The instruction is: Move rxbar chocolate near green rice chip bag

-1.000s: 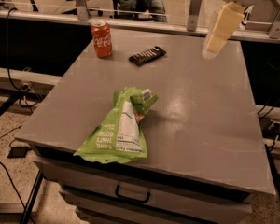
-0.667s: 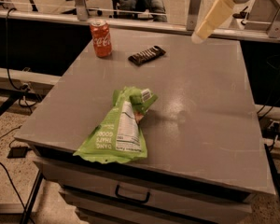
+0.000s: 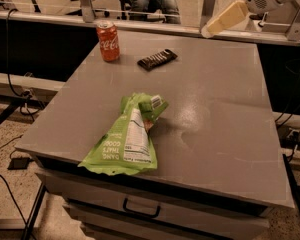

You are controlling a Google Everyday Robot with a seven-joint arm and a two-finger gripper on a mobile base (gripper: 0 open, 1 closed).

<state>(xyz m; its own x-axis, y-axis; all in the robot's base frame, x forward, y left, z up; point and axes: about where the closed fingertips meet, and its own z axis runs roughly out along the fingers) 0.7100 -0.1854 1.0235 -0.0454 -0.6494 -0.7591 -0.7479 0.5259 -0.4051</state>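
Observation:
The rxbar chocolate (image 3: 157,59), a flat dark bar with pale lettering, lies on the grey table (image 3: 225,109) near its far edge. The green rice chip bag (image 3: 128,136) lies near the front left with its white label panel up. My gripper (image 3: 208,32) hangs in the air at the upper right, above the table's far edge, well to the right of the bar and touching nothing. It shows as one pale finger shape pointing down-left.
An orange-red soda can (image 3: 108,41) stands upright at the far left of the table, just left of the bar. A drawer handle (image 3: 140,209) shows under the front edge. Rails and cables run behind and left of the table.
My gripper has swung to the left, tilting from nearly vertical to pointing down-left. The bar, bag and can have not moved.

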